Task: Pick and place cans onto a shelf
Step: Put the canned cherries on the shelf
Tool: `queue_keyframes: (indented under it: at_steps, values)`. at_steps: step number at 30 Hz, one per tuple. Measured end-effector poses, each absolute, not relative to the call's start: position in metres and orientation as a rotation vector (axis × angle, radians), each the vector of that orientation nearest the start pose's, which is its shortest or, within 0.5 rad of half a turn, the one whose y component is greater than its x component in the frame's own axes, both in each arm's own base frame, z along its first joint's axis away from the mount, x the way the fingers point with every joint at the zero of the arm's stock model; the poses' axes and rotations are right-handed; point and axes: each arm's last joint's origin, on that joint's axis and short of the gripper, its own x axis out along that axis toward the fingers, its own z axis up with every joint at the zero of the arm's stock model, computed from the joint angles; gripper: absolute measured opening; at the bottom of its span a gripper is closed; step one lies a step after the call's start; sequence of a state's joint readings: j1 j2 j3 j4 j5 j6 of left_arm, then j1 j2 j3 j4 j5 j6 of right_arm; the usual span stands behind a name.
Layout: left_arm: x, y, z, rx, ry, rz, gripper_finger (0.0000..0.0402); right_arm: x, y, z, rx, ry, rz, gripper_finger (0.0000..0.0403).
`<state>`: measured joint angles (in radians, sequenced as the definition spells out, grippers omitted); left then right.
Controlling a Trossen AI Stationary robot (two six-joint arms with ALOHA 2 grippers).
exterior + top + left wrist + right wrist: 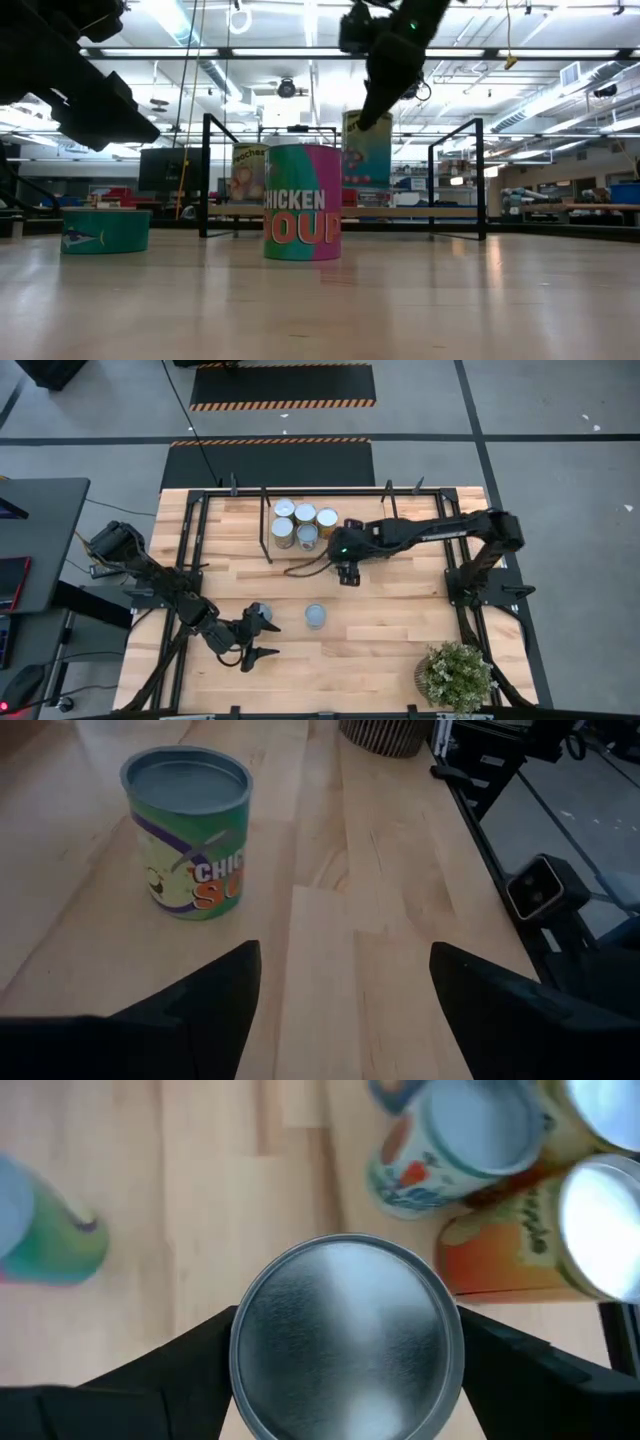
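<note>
- Right gripper (345,1335) has its two dark fingers closed against the sides of a silver-topped cylindrical tin (347,1338); we judge the side grip keeps the tin upright for setting down.
- Seen from table height, that tin (367,150) hangs clear of the tabletop, so we take this as the carry toward the shelf and not yet the placing.
- Just beside the right gripper (347,572), toward the table's far edge, lies the low light-wood shelf with thin black rod uprights (250,510), and on it a tight cluster of five labelled tins with pale round tops (304,525); we suppose they are packed close to leave room for more.
- Right arm reaches from its base at the table's right side, stretched nearly level across the table, wrist turned down over the tin.
- Left gripper (262,639) hovers near the table's front edge, its fingers spread wide and holding nothing.
- Just beside its far finger stands a low teal tin with a blue-grey top (259,613); a little farther right is a green and pink chicken soup can with a blue-grey lid (316,616), which we see ahead of it in the left wrist view (188,830).
- Left arm runs low and bent from the left side, forearm angled toward these two tins, which we judge are still waiting for pickup.
- A small potted green plant (457,675) sits well apart from both grippers, at the front right corner.
</note>
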<state>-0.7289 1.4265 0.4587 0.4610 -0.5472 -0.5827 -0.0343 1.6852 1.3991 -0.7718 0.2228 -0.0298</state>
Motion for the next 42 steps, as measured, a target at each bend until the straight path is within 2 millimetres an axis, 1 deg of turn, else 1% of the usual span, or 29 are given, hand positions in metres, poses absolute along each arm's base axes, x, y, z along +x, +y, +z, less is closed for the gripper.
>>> queue_keyframes:
  at_steps: [4, 9, 14, 19, 33, 37, 42]
  values:
    - [0.200, -0.153, 0.152, -0.274, 0.438, -0.036, 0.0295, 0.337, -0.037, 0.261, -0.092, 0.987, -0.267, 0.0334]
    - [0.204, -0.147, 0.152, -0.279, 0.435, -0.010, 0.0295, 0.338, -0.056, 0.257, -0.057, 0.960, -0.312, 0.0335]
    - [0.206, -0.145, 0.152, -0.281, 0.433, 0.001, 0.0295, 0.339, -0.069, 0.254, 0.001, 0.956, -0.341, 0.0335]
    - [0.205, -0.145, 0.152, -0.267, 0.434, -0.003, 0.0295, 0.338, -0.074, 0.251, 0.011, 0.977, -0.355, 0.0335]
    - [0.205, -0.146, 0.152, -0.274, 0.437, -0.011, 0.0295, 0.336, -0.085, 0.252, 0.000, 0.971, -0.374, 0.0337]
    - [0.206, -0.146, 0.153, -0.281, 0.430, -0.014, 0.0295, 0.337, -0.085, 0.250, -0.017, 0.981, -0.393, 0.0349]
    - [0.206, -0.146, 0.154, -0.286, 0.424, -0.017, 0.0295, 0.338, -0.086, 0.245, -0.005, 1.005, -0.381, 0.0380]
